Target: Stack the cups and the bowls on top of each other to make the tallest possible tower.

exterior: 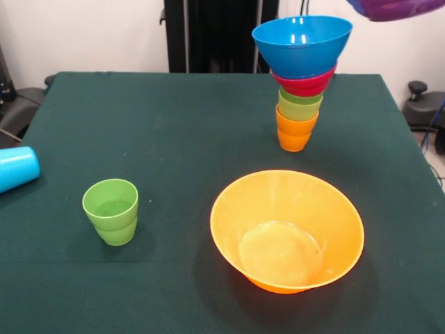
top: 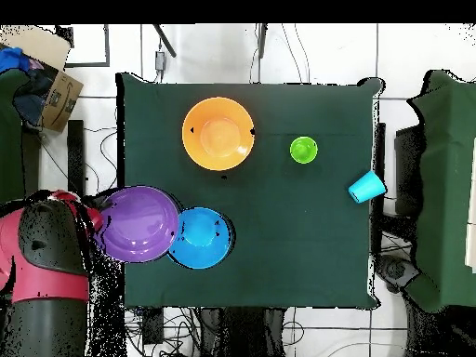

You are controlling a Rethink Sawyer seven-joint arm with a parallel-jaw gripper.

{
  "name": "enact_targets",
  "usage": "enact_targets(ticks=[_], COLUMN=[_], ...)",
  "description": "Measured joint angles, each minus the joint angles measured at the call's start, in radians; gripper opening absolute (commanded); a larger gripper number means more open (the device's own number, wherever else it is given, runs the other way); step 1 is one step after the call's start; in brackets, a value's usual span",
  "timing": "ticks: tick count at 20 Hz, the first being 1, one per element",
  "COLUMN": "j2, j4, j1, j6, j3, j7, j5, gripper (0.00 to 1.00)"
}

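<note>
The tower [exterior: 299, 83] stands at the table's far right in the front view: an orange cup [exterior: 295, 132] lowest, lime green cup rims [exterior: 300, 104], a red bowl [exterior: 306, 83] and a blue bowl [exterior: 302, 43] on top. From overhead the blue bowl [top: 200, 238] hides the rest. A wide purple bowl [exterior: 396, 8] hangs in the air just right of the tower, above its top; overhead it [top: 139, 223] sits beside the blue bowl at the end of my red arm [top: 51, 265]. The bowl hides my gripper, which holds it.
A large orange bowl [exterior: 287, 229] [top: 218, 133] stands upright at the near middle. A lone green stepped cup [exterior: 111, 211] [top: 303, 150] stands left of it. A light blue cup [exterior: 15, 167] [top: 367, 187] lies on its side at the table's left edge.
</note>
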Motion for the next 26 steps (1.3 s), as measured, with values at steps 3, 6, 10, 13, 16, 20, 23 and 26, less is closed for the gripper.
enact_targets(ticks=[3,6,10,13,16,20,23,26], j2=[-0.004,-0.013,-0.022,-0.032,-0.042,-0.049,-0.052,-0.060], j4=[0.015,0.036,0.055,0.075,0.092,0.109,0.117,0.129], j1=[-0.003,-0.006,-0.013,-0.026,-0.040,-0.060,-0.069,-0.077], j6=[0.000,0.000,0.000,0.000,0.000,0.000,0.000,0.000], j3=[0.002,0.004,0.007,0.011,0.014,0.017,0.019,0.025], j7=[0.000,0.000,0.000,0.000,0.000,0.000,0.000,0.000], j5=[-0.016,-0.031,-0.042,-0.053,-0.060,-0.071,-0.080,-0.094], gripper=[0.00,0.00,0.00,0.00,0.00,0.00,0.00,0.00])
